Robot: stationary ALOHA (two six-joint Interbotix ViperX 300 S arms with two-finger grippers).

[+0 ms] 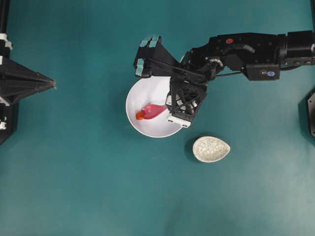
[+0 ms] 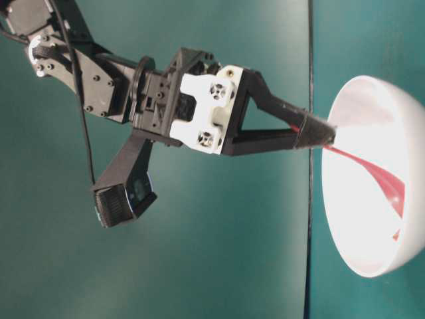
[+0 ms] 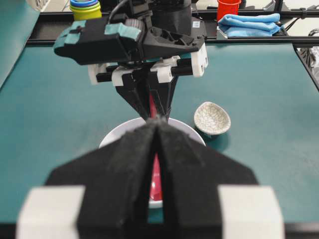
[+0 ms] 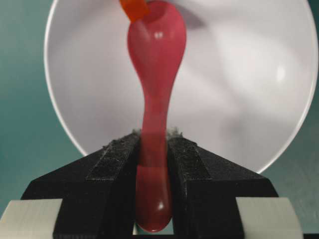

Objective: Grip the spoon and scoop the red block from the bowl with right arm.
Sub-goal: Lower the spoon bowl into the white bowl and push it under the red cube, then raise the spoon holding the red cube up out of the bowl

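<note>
The white bowl (image 1: 147,91) stands mid-table. My right gripper (image 1: 170,105) reaches over its right rim, shut on the handle of the pink spoon (image 1: 155,110). The scoop rests inside the bowl, pointing left. The red block (image 1: 140,116) lies in the bowl, touching the scoop's tip. In the right wrist view the spoon (image 4: 154,74) runs up from the fingers (image 4: 114,154), and the red block (image 4: 133,9) sits at the scoop's upper left edge, over the bowl (image 4: 239,74). My left gripper (image 1: 50,84) stays far left, shut and empty.
A speckled beige egg-shaped dish (image 1: 210,149) sits just right of and below the bowl, and shows in the left wrist view too (image 3: 212,118). Beyond the table's far edge are stacked coloured rings (image 3: 84,7), a red cup (image 3: 228,7) and a blue cloth (image 3: 249,24).
</note>
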